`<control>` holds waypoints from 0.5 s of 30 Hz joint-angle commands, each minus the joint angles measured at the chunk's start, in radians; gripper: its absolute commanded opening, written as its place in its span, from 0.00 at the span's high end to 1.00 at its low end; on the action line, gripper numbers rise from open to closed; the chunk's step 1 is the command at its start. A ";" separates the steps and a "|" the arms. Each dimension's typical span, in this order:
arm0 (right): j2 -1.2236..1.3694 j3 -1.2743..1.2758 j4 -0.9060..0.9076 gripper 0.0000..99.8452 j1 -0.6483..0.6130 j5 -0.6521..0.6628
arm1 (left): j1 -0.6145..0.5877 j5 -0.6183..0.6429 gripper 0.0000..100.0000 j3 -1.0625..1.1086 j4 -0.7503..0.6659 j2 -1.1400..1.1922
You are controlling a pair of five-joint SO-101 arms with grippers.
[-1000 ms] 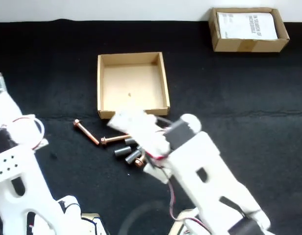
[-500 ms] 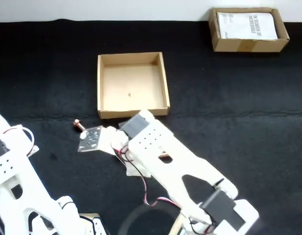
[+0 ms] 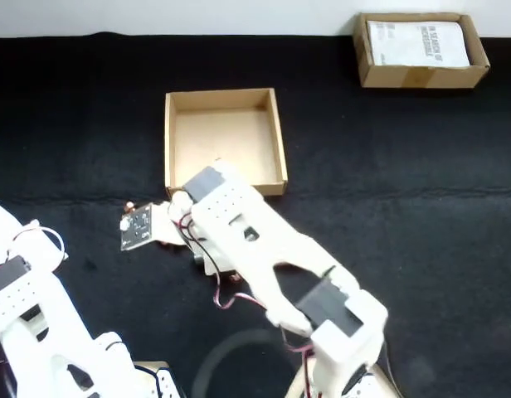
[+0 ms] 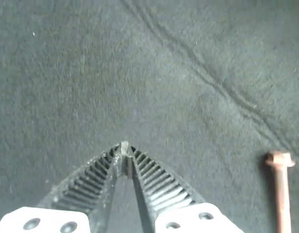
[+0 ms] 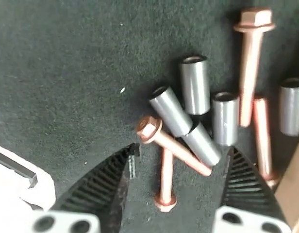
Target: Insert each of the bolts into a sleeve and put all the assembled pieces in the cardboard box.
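Hovering low over the heap of parts, the right tool (image 5: 183, 151) has its black ribbed jaws spread wide apart with nothing gripped. Between the jaws lie two of the copper-coloured hex-head bolts (image 5: 177, 149), one slanting across the other's shank. Touching them is the nearest of five short grey metal sleeves (image 5: 194, 86), which lie loose on their sides, several showing dark open ends. Two more bolts lie side by side past the sleeves, and a tan cardboard edge (image 5: 292, 194) stands just beside the outermost one. The left tool (image 4: 124, 149) has its jaws pressed together on nothing, aimed at the black cloth-covered tabletop (image 4: 91, 73), where a crease (image 4: 212, 82) runs slantwise and a single copper bolt (image 4: 281, 189) lies apart from the tips. From above, the white right arm (image 3: 264, 249) stretches from the near edge to just before the front wall of the shallow open brown cardboard box (image 3: 226, 137), covering most of the heap; one bolt head (image 3: 129, 206) peeks out beside its wrist. That box shows a bare tan floor with one small dark speck (image 3: 220, 160), and every bolt and sleeve in sight lies on the tabletop outside it. The white left arm (image 3: 27, 315) stands at the near left corner. Well apart, at the far right, a smaller brown cardboard box (image 3: 405, 77) holds a white printed sheet (image 3: 417, 43) lying flat.
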 commanded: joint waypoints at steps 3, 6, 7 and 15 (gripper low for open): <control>0.096 -0.070 -0.097 0.73 0.048 0.014 | -0.004 0.002 0.99 -0.002 -0.025 0.001; 0.143 -0.070 -0.143 0.73 0.070 0.061 | -0.004 0.002 0.99 -0.002 -0.026 0.002; 0.162 -0.070 -0.148 0.73 0.076 0.068 | -0.004 0.002 0.99 -0.002 -0.026 0.002; 0.222 -0.062 -0.119 0.73 0.101 0.063 | -0.002 0.002 0.99 -0.002 -0.028 0.005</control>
